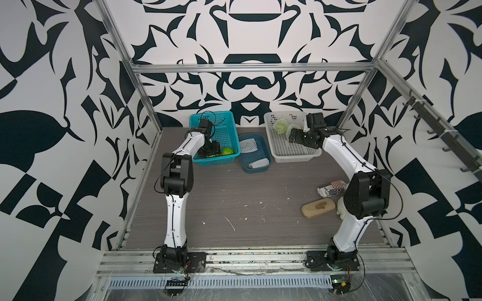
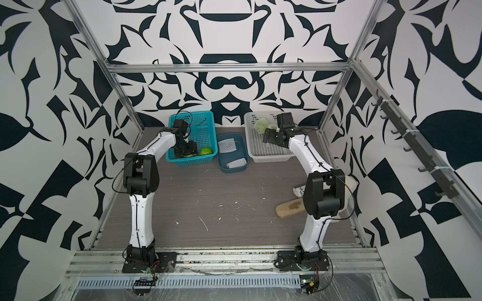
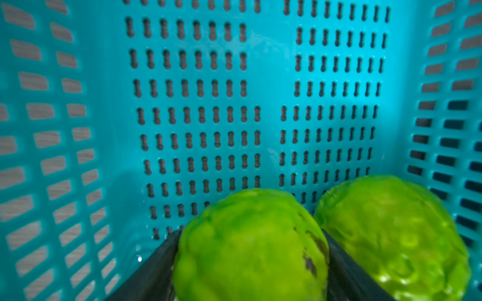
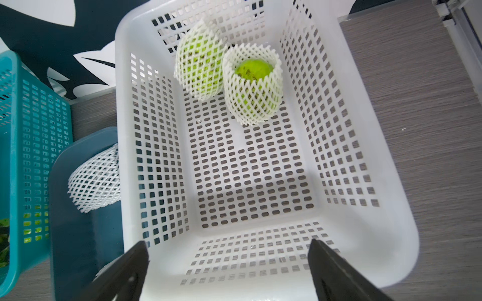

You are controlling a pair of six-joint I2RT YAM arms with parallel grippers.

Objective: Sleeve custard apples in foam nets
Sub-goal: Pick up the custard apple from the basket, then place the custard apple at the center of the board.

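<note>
Two bare green custard apples lie in the near end of the teal basket (image 1: pixel 227 122). My left gripper (image 3: pixel 251 234) reaches down into it, its black fingers (image 3: pixel 167 255) pressed on both sides of one custard apple (image 3: pixel 250 250). The second fruit (image 3: pixel 391 234) rests right beside it and shows in both top views (image 1: pixel 227 151) (image 2: pixel 206 151). Two custard apples sleeved in foam nets (image 4: pixel 199 67) (image 4: pixel 253 88) sit at the far end of the white basket (image 4: pixel 260 260). My right gripper (image 4: pixel 227 243) hovers open over that basket, holding nothing. Two loose foam nets (image 1: pixel 247 146) (image 1: pixel 259 163) lie in the dark blue tray (image 1: pixel 257 170).
The three containers stand side by side along the back wall. At the right, near the right arm's elbow, lie a printed packet (image 1: pixel 331 188), a tan oblong pad (image 1: pixel 318 207) and a cream plush (image 1: pixel 341 207). White crumbs dot the wood-grain table (image 1: pixel 234 198).
</note>
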